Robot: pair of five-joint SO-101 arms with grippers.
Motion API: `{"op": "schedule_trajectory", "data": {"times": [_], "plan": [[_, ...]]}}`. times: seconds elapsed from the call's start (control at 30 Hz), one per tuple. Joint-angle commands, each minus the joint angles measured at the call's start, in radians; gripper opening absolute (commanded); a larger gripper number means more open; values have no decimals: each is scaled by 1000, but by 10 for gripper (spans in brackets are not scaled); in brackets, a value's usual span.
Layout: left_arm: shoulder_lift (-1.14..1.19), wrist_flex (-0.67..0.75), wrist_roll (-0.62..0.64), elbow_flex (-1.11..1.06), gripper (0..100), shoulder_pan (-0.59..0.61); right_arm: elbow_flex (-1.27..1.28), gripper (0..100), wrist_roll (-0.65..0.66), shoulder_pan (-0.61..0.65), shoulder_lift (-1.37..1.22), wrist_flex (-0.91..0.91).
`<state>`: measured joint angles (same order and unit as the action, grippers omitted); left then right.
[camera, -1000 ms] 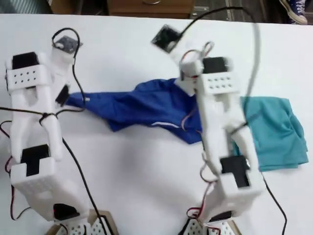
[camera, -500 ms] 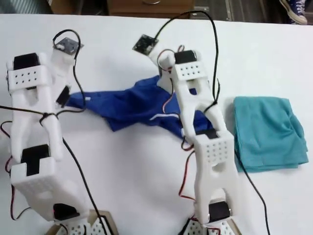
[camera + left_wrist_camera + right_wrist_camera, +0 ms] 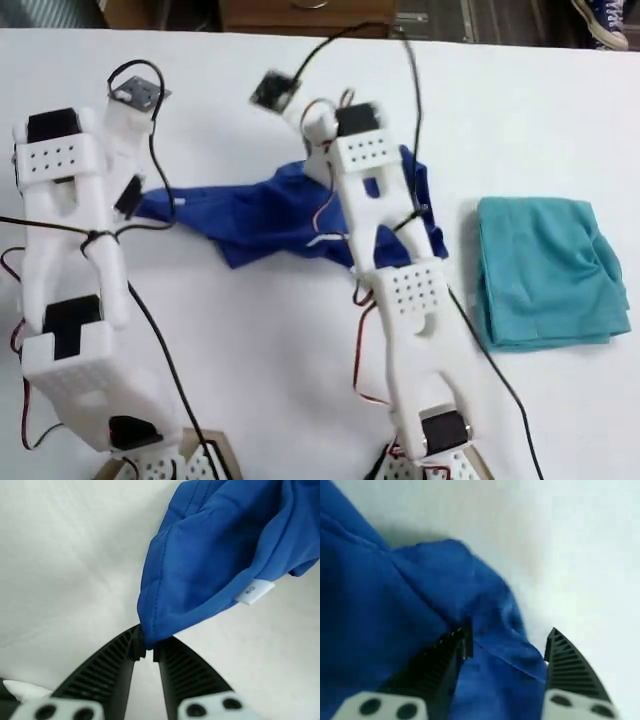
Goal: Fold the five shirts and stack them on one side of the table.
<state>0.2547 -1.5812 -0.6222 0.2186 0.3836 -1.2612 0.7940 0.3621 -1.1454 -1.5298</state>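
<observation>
Tabletop (image 3: 250,330); blue shirt (image 3: 210,555) between left jaws

The white table (image 3: 250,345) carries a blue shirt (image 3: 270,215), crumpled and stretched across its middle, and a folded teal shirt (image 3: 545,270) lying apart at right.

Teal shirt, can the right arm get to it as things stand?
Probably yes. The teal shirt lies uncovered close beside the right arm, and the right gripper is open over the blue shirt, not clamped on anything.
</observation>
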Motion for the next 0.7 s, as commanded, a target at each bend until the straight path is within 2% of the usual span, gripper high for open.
{"op": "schedule_trajectory", "data": {"times": [0.0,0.17,0.3,0.37,0.53,0.67], "plan": [[-61,8,0,-1,23,6,-49,241,-2,5,-47,-24],[-63,8,0,2,23,6,-52,211,-2,4,-61,-157],[-60,9,0,7,23,6,-41,4,-9,-25,-7,-182],[-60,12,0,7,23,6,-41,32,-9,-50,28,-183],[-58,44,0,-1,23,6,-17,19,-18,-105,170,-188],[-58,44,0,2,24,6,161,19,-28,-122,348,-188]]}}
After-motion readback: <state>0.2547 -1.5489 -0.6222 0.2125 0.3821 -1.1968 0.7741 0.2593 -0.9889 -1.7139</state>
